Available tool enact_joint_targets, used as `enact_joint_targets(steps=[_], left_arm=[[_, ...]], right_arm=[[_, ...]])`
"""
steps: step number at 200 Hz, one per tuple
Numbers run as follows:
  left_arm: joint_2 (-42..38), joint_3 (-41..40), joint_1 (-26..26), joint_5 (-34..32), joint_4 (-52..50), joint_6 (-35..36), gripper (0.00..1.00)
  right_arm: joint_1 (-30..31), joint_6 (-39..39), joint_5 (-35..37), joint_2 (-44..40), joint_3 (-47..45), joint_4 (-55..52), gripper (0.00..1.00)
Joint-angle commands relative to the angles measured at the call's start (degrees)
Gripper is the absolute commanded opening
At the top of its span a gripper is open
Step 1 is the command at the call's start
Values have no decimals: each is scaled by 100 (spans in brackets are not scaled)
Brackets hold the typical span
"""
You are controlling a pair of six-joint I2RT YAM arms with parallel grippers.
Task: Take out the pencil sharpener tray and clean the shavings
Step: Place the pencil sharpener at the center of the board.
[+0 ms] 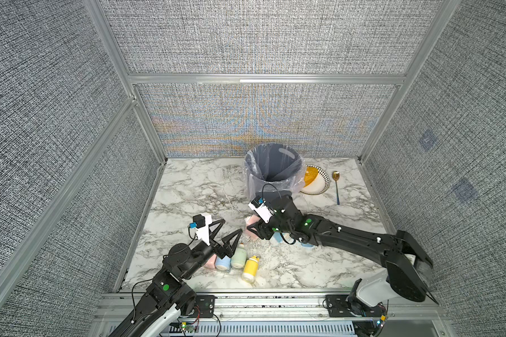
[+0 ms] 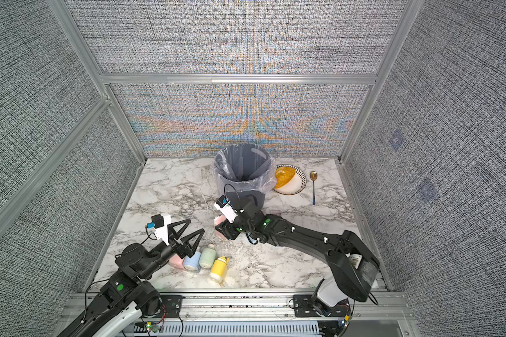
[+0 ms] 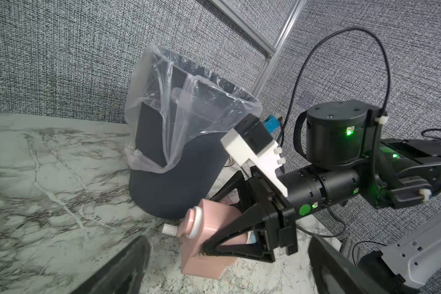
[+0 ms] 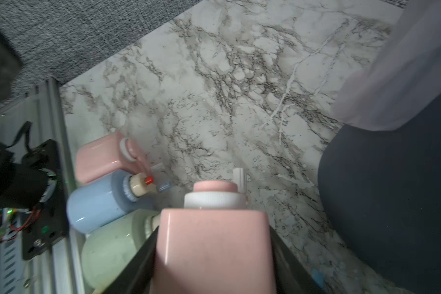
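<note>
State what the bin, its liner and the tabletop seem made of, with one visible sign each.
Bin: probably plastic, matte dark grey; smooth, dull wall.
Liner: thin clear plastic film; wrinkled, see-through.
Tabletop: marble or marble-look laminate, cannot tell which; grey veins on white.

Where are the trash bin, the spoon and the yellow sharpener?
trash bin (image 1: 263, 162): in a top view, on its lined inner wall.
spoon (image 1: 337, 189): in a top view, on the handle.
yellow sharpener (image 1: 250, 268): in a top view, on its body.
</note>
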Motion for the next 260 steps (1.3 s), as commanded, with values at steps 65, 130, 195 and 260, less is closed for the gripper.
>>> enact_joint_targets(steps=[65,130,195,260], left_arm=[[282,77,4,-422,-259,-76,100],[258,43,4,-474,-210,-58,100],[372,35,0,-461,-125,-58,100],[342,45,4,-498,-170,-67,100]], right_arm=[[247,-31,1298,1390,357,1073,31],[300,-72,1390,1909,423,1181,39],[345,-28,1438,1936,510,978,63],[376,192,1473,1541,625,582,80]])
